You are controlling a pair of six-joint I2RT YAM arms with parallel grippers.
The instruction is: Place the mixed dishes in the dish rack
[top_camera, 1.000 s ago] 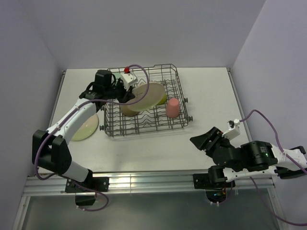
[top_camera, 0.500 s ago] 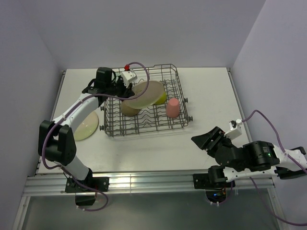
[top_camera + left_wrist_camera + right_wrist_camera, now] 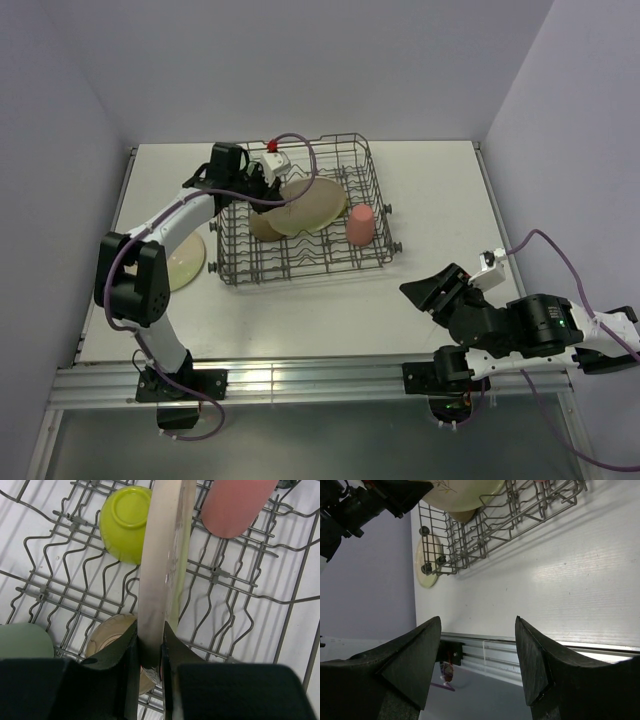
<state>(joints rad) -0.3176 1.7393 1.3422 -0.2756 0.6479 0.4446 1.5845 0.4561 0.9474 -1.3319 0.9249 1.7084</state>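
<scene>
One cream round plate (image 3: 165, 555) was gripped on edge by the left end effector (image 3: 150, 645) over the grey wire dish rack (image 3: 310, 268) near the far edge of the white surface (image 3: 440, 200); the right end effector (image 3: 478, 625) was seen open at the near-right corner.

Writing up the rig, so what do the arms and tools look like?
Left arm and right arm: white links, black joints, purple cables. Left tool and right tool: two broad black fingers each. A red knob tops the left wrist's white box.
</scene>
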